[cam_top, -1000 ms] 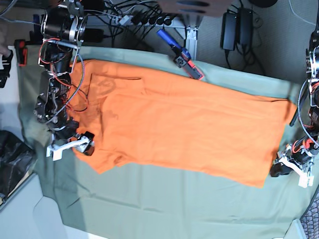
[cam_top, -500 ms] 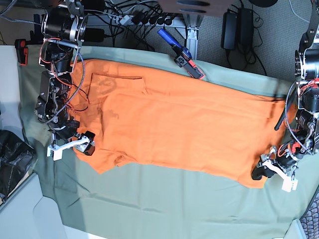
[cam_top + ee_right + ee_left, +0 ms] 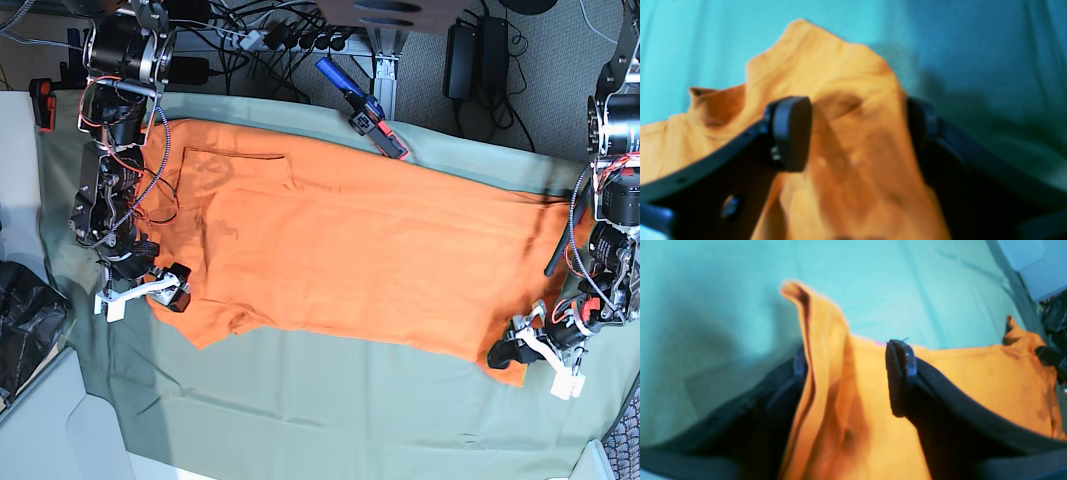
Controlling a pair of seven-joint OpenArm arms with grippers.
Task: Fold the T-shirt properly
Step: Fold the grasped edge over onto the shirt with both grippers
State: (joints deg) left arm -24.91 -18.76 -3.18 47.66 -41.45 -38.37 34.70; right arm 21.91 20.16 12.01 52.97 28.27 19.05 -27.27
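Right arm: stands at the base view's left, bent down over the table's near-left part; right gripper (image 3: 150,294) low at the T-shirt's sleeve end; jaws spread wide, one dark pad (image 3: 791,133) on one side of a raised hump of orange fabric, the other finger on the far side; cloth lies between the jaws; whether the pads press it cannot be told, the view being blurred.

Left arm: stands at the base view's right, reaching down and inward; left gripper (image 3: 525,350) low at the shirt's lower corner on that side; jaws partly open; a standing ridge of orange fabric rises between them, pressed against one finger (image 3: 799,364), while the other finger (image 3: 902,373) stands apart from that ridge, with flatter orange cloth behind it; a firm grip cannot be confirmed.

T-shirt (image 3: 360,250): bright orange, spread flat and lengthwise across the sage-green cloth (image 3: 320,410); sleeve end toward the right gripper, opposite end toward the left gripper; one corner bunched at each gripper; a folded flap near the upper edge on the sleeve side.

Other: a blue-and-red tool (image 3: 362,108) at the green cloth's far edge, just beside the shirt's upper hem; cables and power bricks beyond the table.
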